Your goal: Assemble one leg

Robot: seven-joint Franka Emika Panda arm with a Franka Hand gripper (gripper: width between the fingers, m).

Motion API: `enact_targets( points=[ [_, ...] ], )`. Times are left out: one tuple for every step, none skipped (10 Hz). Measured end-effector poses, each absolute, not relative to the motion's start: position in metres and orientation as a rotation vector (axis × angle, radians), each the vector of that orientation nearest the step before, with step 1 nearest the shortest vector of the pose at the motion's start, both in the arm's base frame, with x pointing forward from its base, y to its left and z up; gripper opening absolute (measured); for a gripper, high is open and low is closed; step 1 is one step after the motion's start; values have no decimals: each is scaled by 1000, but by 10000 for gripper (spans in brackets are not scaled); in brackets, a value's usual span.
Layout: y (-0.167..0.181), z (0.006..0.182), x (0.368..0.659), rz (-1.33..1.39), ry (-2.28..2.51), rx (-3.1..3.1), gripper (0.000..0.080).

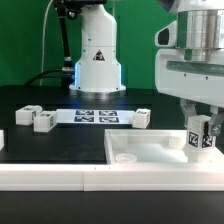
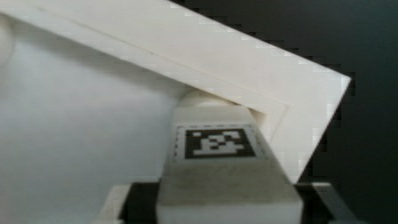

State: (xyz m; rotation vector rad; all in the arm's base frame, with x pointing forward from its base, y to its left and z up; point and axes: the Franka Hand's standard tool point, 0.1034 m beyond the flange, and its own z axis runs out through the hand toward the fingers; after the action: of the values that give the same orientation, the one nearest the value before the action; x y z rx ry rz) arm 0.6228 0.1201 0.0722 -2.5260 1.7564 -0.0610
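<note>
Leg (image 1: 200,138) between the jaws.

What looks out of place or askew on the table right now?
Nothing stands out. The end effector holds the leg upright over the tabletop corner; three loose legs and the marker board lie undisturbed.

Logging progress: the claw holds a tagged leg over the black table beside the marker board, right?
Not quite. The claw holds the leg, but at the white tabletop's corner, not beside the marker board; the exterior view shows it.
</note>
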Motion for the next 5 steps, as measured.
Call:
enact_targets(
  points=[
    [122, 72, 622, -56, 1889, -2427, 291],
    [122, 72, 622, -55, 1966, -2365, 291],
    [123, 72, 622, -52, 2140, -2205, 291],
    [123, 72, 622, -50, 2264, -2079, 291],
    [123, 72, 622, -54, 2378, -1949, 291]
  ],
)
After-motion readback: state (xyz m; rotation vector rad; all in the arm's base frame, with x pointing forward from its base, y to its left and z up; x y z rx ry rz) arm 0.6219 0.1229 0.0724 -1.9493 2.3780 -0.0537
